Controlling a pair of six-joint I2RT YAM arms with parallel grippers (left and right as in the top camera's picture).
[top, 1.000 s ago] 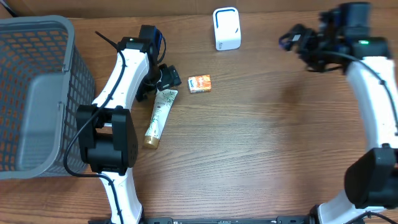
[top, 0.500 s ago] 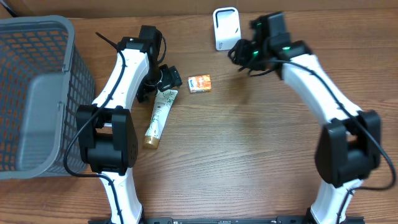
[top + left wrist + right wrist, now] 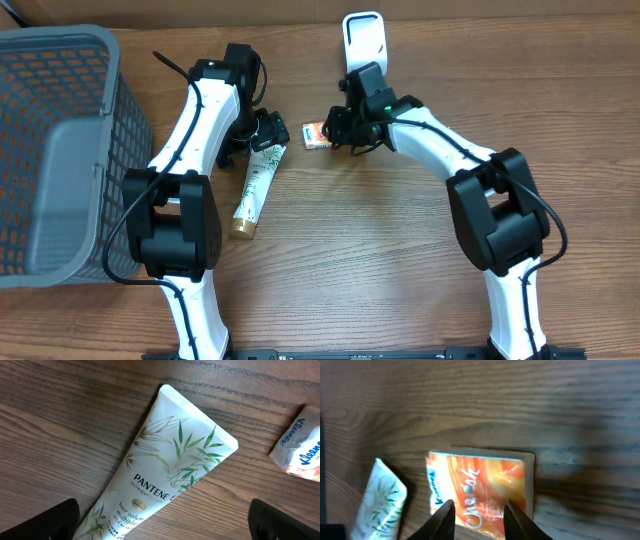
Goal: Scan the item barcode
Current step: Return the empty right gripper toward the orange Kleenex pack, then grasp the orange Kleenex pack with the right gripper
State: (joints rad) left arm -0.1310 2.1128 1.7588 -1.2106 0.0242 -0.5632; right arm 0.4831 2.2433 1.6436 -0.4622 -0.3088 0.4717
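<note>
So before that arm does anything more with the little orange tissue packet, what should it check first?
1. Right pincer lined up with the tissue pack: ok, it sits over the pack's middle.
2. Pack actually gripped: cannot tell; the fingers stand close together, but no contact shows.
3. Pack free of the shampoo tube: ok, they lie apart on the table.
4. Left pincer not interfering: ok, open above the tube, holding nothing.
5. Scanner ready: ok, upright at the table's far edge, just beyond the pack.
6. Barcode location known: cannot tell; none shows on the pack's upper face.
</note>
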